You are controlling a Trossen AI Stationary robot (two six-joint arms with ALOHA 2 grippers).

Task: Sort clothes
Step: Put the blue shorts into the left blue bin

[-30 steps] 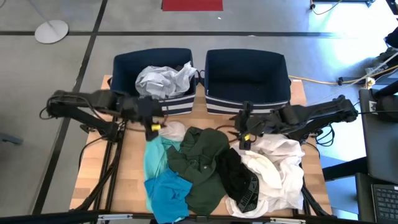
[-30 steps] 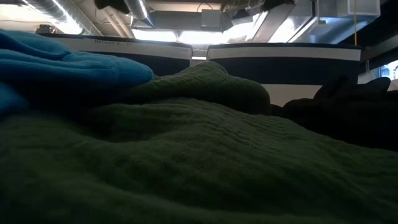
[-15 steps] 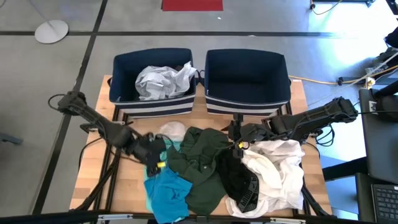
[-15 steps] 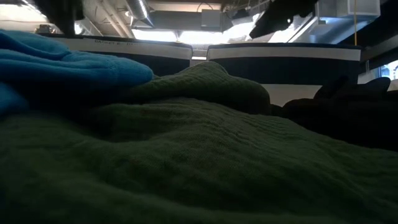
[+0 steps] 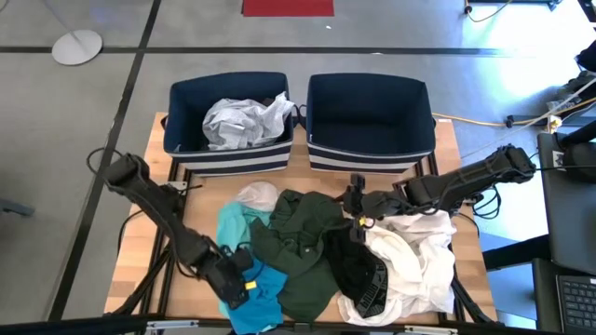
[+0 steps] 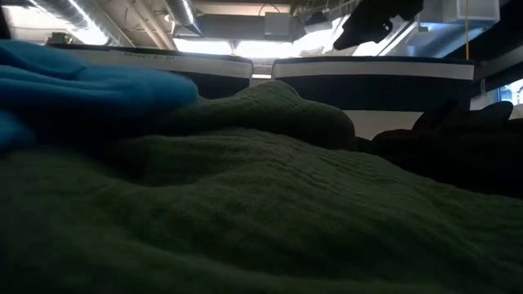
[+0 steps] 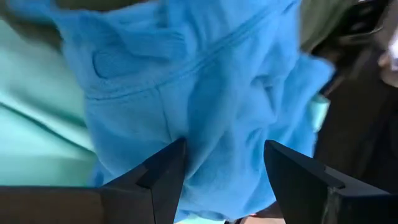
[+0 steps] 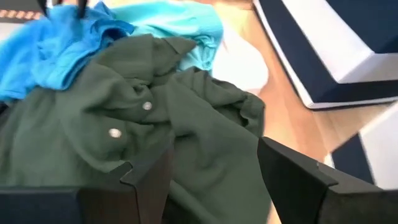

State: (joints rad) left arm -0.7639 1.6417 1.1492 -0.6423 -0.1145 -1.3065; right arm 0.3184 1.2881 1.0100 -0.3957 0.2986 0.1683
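The clothes lie in a pile on the table's near half: a teal garment (image 5: pixel 231 228), a bright blue one (image 5: pixel 265 290), a dark green shirt (image 5: pixel 300 237), a black one (image 5: pixel 354 265) and a white one (image 5: pixel 417 256). Another white garment (image 5: pixel 244 119) lies in the left bin. My left gripper (image 5: pixel 237 279) is open and still a little above the bright blue garment (image 7: pixel 211 74). My right gripper (image 5: pixel 357 212) is open and empty, a little above the dark green shirt (image 8: pixel 124 143), near its right edge. My left gripper comes at the bright blue garment from above, fingers pointing down and open. Its two fingertips (image 7: pixel 174 155) are still above the crumpled cloth, with nothing between them. The garment lies on the table and on the teal one.
Two navy bins with white stripes stand side by side at the far edge, the left bin (image 5: pixel 182 140) and the right bin (image 5: pixel 371 149). A small white piece (image 5: pixel 258 195) lies in front of the left bin. Bare wood (image 5: pixel 149 261) shows at the table's left.
My left gripper has swung from in front of the left bin toward the table's near edge and gone down to a little above the bright blue garment, whose top has stirred in the low view. My right gripper has shifted a little toward the dark green shirt.
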